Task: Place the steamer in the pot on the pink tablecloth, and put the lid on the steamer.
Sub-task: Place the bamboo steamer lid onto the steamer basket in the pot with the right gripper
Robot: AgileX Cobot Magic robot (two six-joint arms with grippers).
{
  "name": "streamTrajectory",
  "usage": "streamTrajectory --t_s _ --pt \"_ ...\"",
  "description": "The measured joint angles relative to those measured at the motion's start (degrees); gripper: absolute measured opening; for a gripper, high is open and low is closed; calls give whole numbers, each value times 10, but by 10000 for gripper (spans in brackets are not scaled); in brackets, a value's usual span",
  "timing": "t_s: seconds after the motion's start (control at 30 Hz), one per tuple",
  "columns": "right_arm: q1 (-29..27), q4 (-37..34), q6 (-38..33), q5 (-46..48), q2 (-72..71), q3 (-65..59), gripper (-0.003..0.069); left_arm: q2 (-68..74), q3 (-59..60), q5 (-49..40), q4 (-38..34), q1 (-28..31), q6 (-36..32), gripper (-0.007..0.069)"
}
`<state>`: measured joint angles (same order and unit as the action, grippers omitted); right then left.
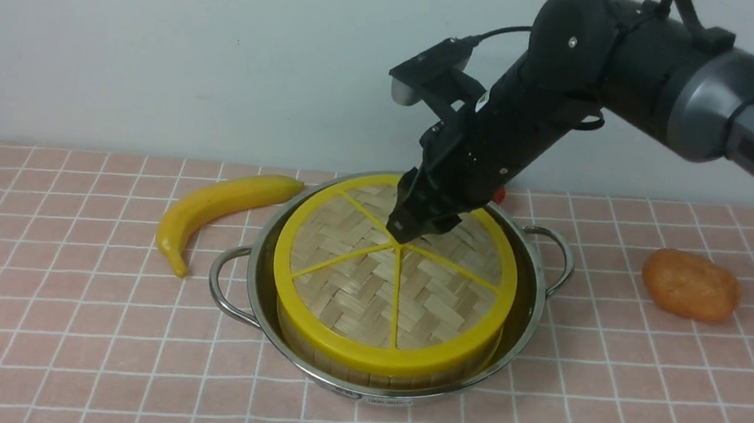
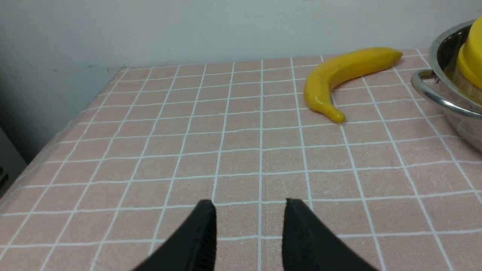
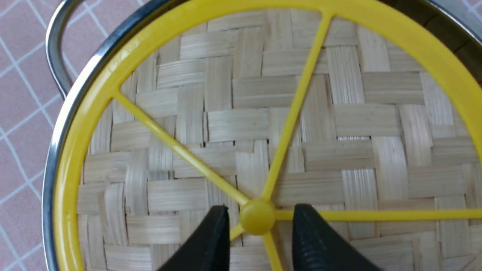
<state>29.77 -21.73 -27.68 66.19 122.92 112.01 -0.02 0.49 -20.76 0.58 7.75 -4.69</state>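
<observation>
Right gripper [image 3: 260, 222] sits over the lid's centre, jaws parted, one black finger [image 3: 211, 241] on each side of the small yellow knob [image 3: 257, 217] with a gap visible on both sides, so released, not clamping. Lid [image 1: 395, 273] lies flat on the steamer [image 1: 384, 369], yellow rims stacked. Steamer sits inside the pot [image 1: 259, 276], bamboo wall showing just under the lid rim. Pot stands on the pink tablecloth [image 1: 38, 311], wire handles out to both sides. Left gripper [image 2: 248, 226] hovers low over bare cloth well to the pot's left, jaws apart, empty. Banana [image 1: 218, 213] lies just beside the pot's left rim. Orange lumpy item [image 1: 691, 285] rests on the cloth right of the pot, apart from it.
</observation>
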Motion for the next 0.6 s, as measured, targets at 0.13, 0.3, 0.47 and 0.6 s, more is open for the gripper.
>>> streamTrajectory --t_s 0.13,0.3,0.47,0.6 --pt "0 -2 0 0 8 0 253 0 0 0 0 0 0 243" --pt "0 -3 0 -17 26 0 253 0 0 0 0 0 0 243" --pt "0 -2 0 -37 26 0 253 0 0 0 0 0 0 243" --pt "1 7 0 -39 26 0 253 0 0 0 0 0 0 243"
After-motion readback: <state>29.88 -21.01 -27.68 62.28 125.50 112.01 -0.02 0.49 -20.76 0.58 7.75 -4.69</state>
